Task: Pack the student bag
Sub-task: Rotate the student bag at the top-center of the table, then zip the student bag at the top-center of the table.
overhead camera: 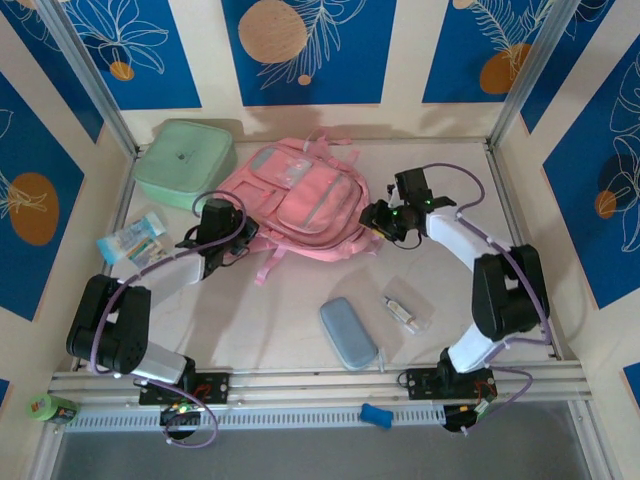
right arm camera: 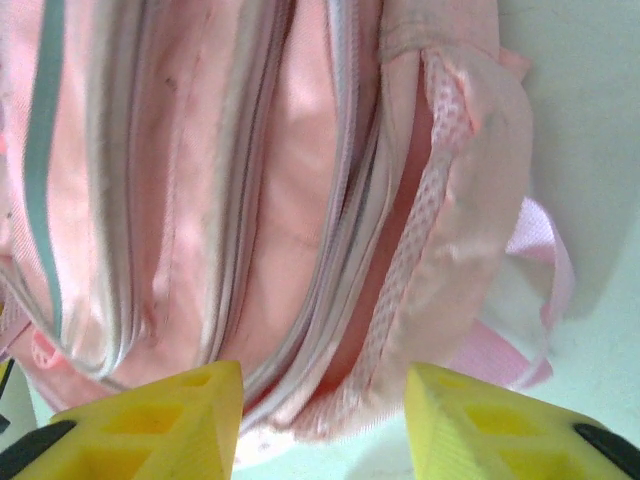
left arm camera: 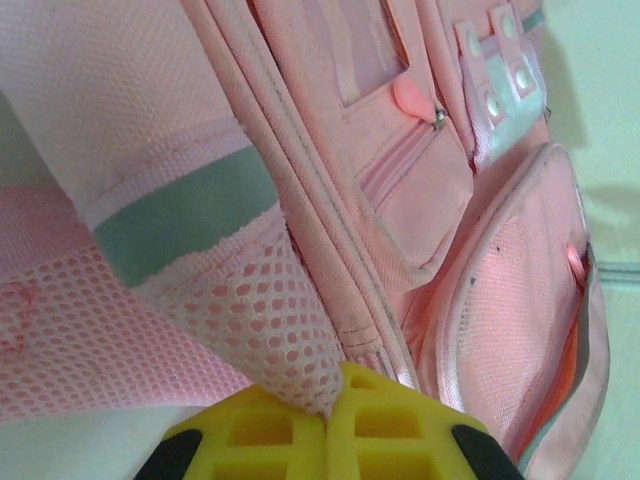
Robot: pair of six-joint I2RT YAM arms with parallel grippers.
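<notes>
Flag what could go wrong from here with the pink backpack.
1. The left end effector is shut on just a fold of the mesh side pocket; a pull could slip off or tear it.
2. The right end effector stands open at the edge of the student bag, where zips and mesh crowd together; closing may catch the wrong layer.
3. Loose straps lie by the left arm and might snag.

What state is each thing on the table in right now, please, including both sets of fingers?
student bag, lying flat, front up, front-pocket zip open
left fingers, shut on the student bag's mesh side pocket
right fingers, open, the bag's edge between them
mint-green box, lid on
grey-blue case, closed, lying flat
</notes>
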